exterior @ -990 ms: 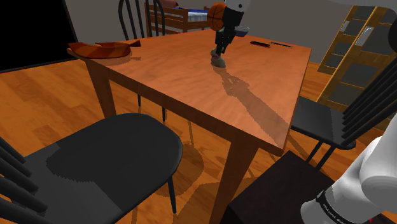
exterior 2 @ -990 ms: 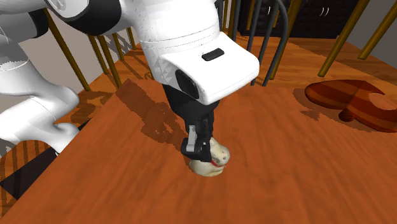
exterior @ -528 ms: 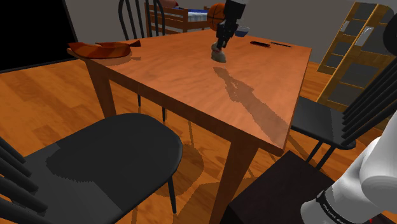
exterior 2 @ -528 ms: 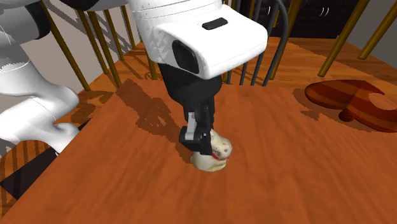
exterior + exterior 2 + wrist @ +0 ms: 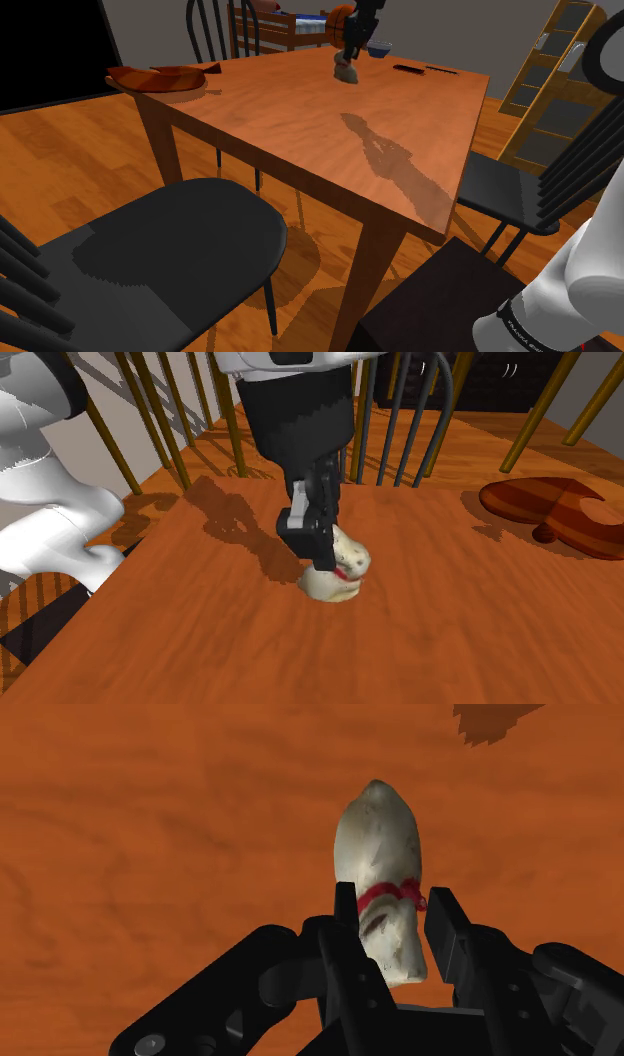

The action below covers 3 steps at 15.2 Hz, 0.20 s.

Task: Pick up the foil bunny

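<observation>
While clamping the cream, red-ribboned bunny figure (image 5: 378,834) (mid-body, for a secure lift), the all-black gripper (image 5: 392,899) is hanging above the reddish wooden table (image 5: 150,824).

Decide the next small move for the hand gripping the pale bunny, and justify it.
Probably a short straight rise with the fingers shut. The hand clasps the bunny at its red band, and in the shoulder view the bunny hangs above the table, its shadow cast well apart; more height would likely clear the tabletop safely.
</observation>
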Tool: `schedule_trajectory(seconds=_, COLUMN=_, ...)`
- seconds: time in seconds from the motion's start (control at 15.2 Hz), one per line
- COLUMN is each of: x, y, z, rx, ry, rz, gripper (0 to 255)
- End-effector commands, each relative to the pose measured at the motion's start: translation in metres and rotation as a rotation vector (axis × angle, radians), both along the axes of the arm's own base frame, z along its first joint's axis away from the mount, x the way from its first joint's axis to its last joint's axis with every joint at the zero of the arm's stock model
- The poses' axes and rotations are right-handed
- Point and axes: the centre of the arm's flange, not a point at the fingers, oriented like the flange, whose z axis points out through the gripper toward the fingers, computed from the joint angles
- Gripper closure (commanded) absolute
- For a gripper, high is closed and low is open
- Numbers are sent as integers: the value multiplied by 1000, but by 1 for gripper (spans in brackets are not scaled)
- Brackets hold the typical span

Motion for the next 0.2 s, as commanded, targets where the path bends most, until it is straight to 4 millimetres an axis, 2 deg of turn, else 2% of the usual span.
schedule_trajectory(seconds=0.0, x=1, y=-2, z=11, rx=0, ry=0, rz=0, gripper=255)
schedule_trajectory(seconds=0.13, x=1, y=-2, z=12, rx=0, ry=0, rz=0, gripper=255)
